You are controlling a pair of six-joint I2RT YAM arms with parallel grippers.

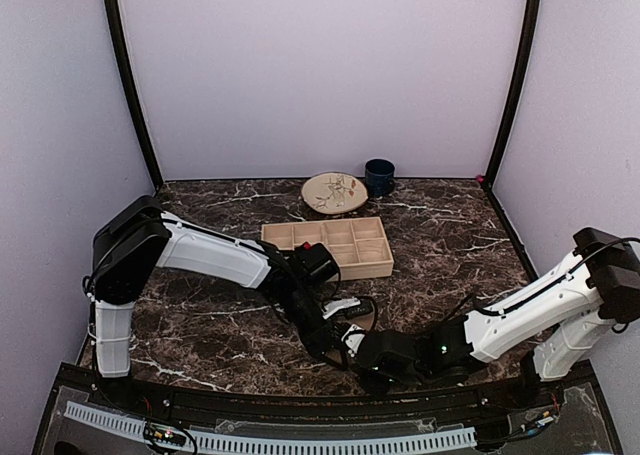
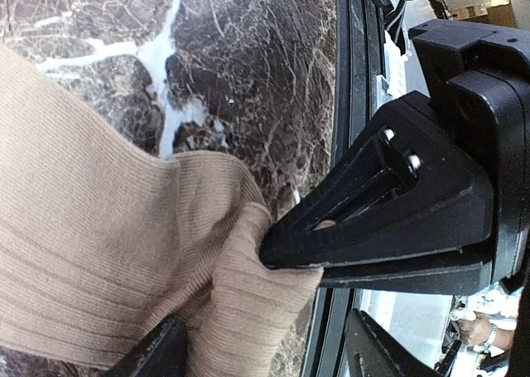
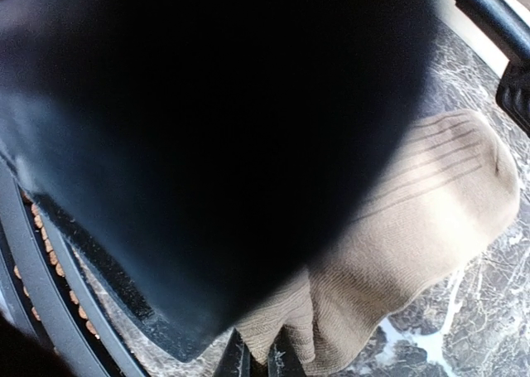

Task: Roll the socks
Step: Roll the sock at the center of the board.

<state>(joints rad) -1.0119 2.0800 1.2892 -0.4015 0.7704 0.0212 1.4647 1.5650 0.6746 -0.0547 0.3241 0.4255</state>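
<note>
Right gripper (image 2: pixel 275 259) enters from the right of the left wrist view, jaws closed on a puckered fold at the edge of the tan ribbed sock (image 2: pixel 91 253). The right wrist view shows the same pinch at its bottom centre; much of that frame is masked by a dark, blurred shape too close to identify. Left gripper (image 2: pixel 265 356) sits at the bottom of the left wrist view, jaws standing wide apart over the sock's corner and clamping nothing. The sock fills the left half of that view, lying flat on the marble table (image 2: pixel 240 70) beside its near edge. In the top view it is almost wholly hidden beneath the two wrists, low and centre. Toward the upper centre stand a wooden tray (image 1: pixel 370 268), a plate (image 1: pixel 335 192) and a cup (image 1: pixel 379 177), well apart from the work. Judged from its creases, the knit is light, limp and stretchy, neither slippery nor fragile. It will likely bunch rather than hold shape, so a hold across the full edge, fabric doubled between the pads, should serve better than a corner pinch.
</note>
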